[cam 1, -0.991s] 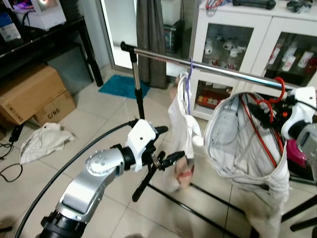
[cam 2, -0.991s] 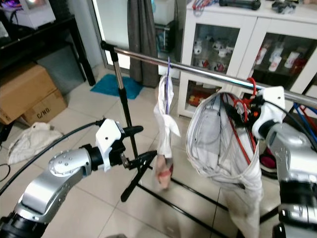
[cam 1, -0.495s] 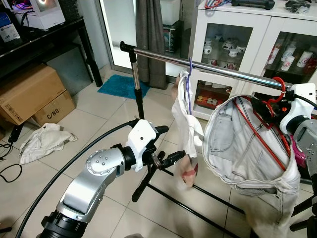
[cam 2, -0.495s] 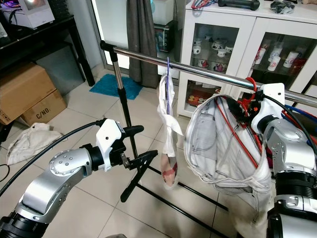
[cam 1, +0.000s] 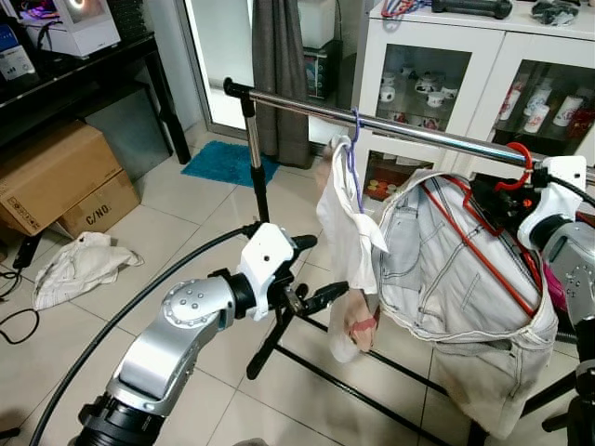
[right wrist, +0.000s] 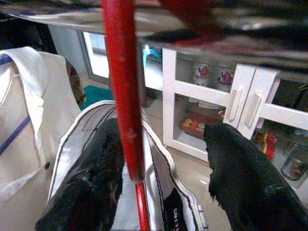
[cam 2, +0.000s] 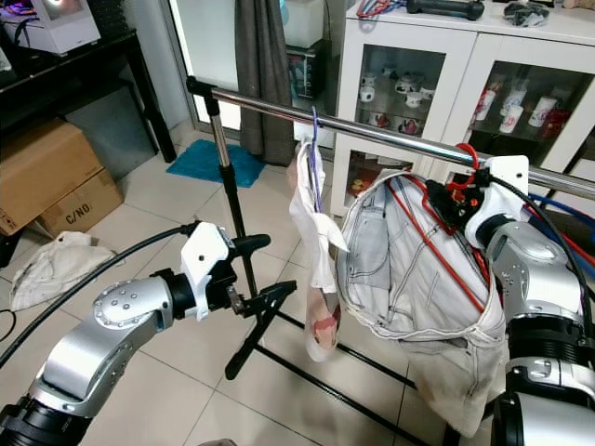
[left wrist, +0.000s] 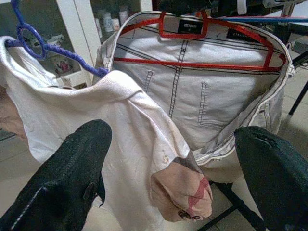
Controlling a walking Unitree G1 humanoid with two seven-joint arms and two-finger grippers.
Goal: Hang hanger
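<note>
A steel rail (cam 1: 400,127) runs across the room on a black stand (cam 1: 257,177), in front of a white cabinet (cam 1: 465,65); the red hanger (cam 1: 483,237) carries pale jeans (cam 1: 465,297), and its hook (cam 1: 517,164) sits at the rail, though whether it rests on the bar I cannot tell; the right claw (cam 1: 497,197) is up at the hanger's neck just under the rail; in the right wrist view the red neck (right wrist: 122,96) stands between the two black fingers (right wrist: 89,183), which are spread apart and not pressed on it, so the claw is open around the hanger rather than gripping it.

To the left of the jeans a purple hanger (cam 1: 354,158) hangs on the rail with a white shirt (cam 1: 346,251) draped from it; the shirt and the jeans touch at the jeans' waistband; the left claw (cam 1: 321,279) is held out level before the stand, near the shirt's lower edge but apart from it; its fingers (left wrist: 72,178) are wide and hold nothing; the left wrist view looks between them at the shirt and, behind it, the jeans on the red hanger.

On the tiled floor (cam 1: 186,214) lie a crumpled cloth (cam 1: 79,265) and cardboard boxes (cam 1: 56,177); a blue mat (cam 1: 223,160) lies by the curtain (cam 1: 284,65).
</note>
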